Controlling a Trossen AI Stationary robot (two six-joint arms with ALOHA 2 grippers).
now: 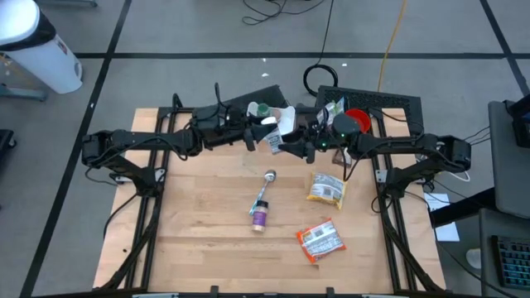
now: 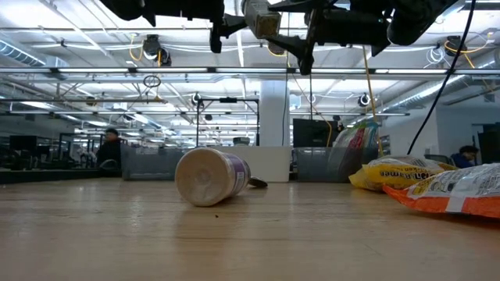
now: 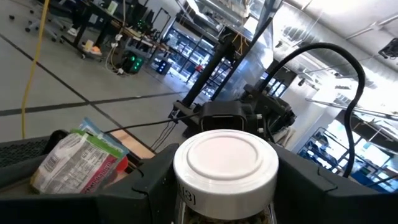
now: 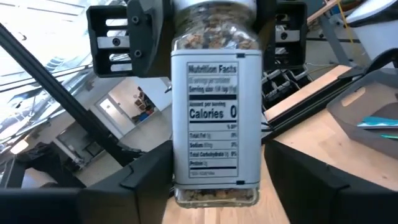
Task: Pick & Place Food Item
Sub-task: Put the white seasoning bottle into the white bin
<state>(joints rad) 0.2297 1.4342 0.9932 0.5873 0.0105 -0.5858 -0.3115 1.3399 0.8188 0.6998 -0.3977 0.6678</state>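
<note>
Spice jar (image 4: 215,106) hand-over, mid-air above counter (image 1: 207,207).
Left gripper (image 1: 252,132) jaws gripping jar's lid end; right gripper (image 1: 291,142) jaws bracketing its base, grip unclear, apparently taking it over.

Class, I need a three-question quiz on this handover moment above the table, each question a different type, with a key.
1. True or false: the spice jar is lying on the wooden table.
2. Which gripper clamps the jar at its white-lid end: A) left gripper B) right gripper C) neither?
3. Fill in: the bottle lying on the table with its silver cap has a ____ base.

Key: 1 false, it is held in the air between both grippers. 2 A. 3 tan.
</note>
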